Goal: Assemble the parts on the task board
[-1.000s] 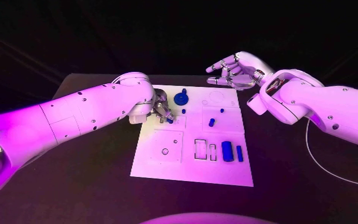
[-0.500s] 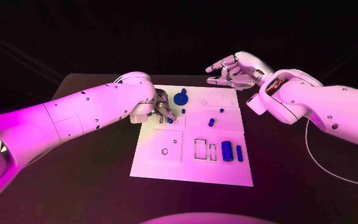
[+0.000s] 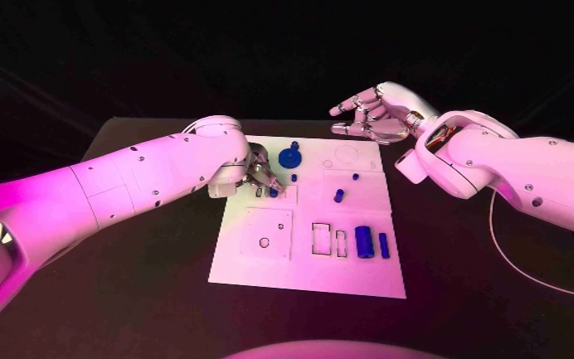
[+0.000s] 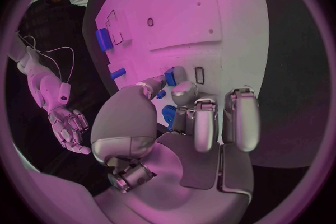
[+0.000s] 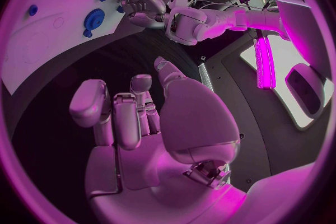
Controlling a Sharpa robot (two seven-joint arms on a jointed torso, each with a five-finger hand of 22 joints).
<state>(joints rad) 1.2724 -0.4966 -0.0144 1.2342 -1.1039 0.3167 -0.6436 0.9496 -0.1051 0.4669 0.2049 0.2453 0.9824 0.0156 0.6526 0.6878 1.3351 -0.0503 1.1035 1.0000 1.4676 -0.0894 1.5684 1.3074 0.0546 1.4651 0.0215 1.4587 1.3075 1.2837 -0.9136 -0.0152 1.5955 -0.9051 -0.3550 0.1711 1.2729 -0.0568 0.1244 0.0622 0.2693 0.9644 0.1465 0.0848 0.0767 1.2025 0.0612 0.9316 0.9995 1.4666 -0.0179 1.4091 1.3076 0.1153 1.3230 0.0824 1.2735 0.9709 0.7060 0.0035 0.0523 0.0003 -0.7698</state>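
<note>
Head view shows the task board (image 3: 308,272) lying flat in the middle of the black desk (image 3: 143,293), with small blue parts on it. My left hand (image 3: 255,178) is down at the board's far-left top corner, and its fingers (image 4: 203,123) curl round a small blue peg (image 4: 170,77). I think it is pinched there, tip close to the board, but I cannot tell if it is in a hole yet. A round blue gear (image 3: 291,157) sits just beside that hand. To do this well, I should keep the peg straight up and press down slowly. My right hand (image 3: 376,114) hangs behind the board, fingers apart, holding nothing.
</note>
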